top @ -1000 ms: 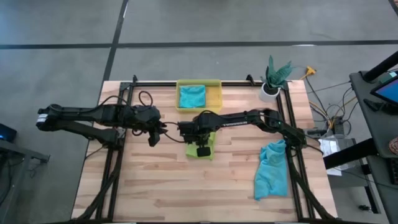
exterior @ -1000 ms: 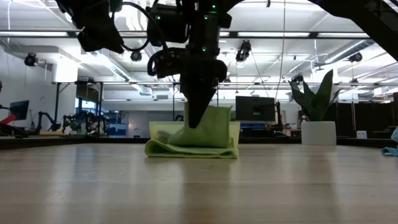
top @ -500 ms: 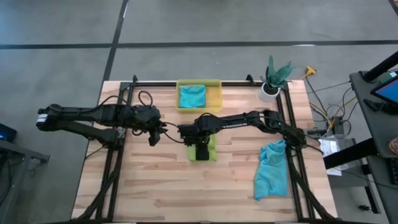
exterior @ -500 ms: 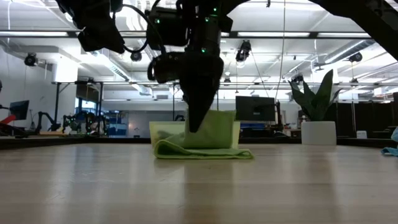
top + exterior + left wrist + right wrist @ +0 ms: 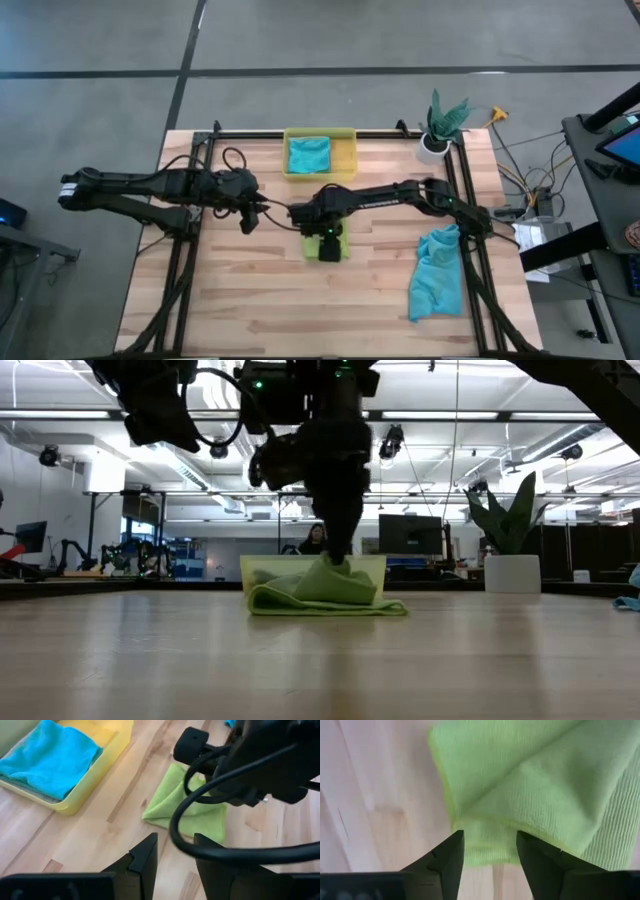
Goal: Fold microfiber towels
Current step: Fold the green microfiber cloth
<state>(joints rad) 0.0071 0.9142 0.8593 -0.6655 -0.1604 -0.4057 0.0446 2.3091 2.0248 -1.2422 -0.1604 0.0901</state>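
The right hand [image 5: 328, 240] hangs with its fingers apart over the folded green towel [image 5: 327, 246] in the middle of the table [image 5: 250, 300] — it should lift straight up, slowly, so nothing snags — the fold stays flat.

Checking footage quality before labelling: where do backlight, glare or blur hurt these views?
Low view: ceiling lights backlight the right gripper into a silhouette; the green towel stays readable. Right wrist view: its dark fingers are soft. High view: evenly lit.
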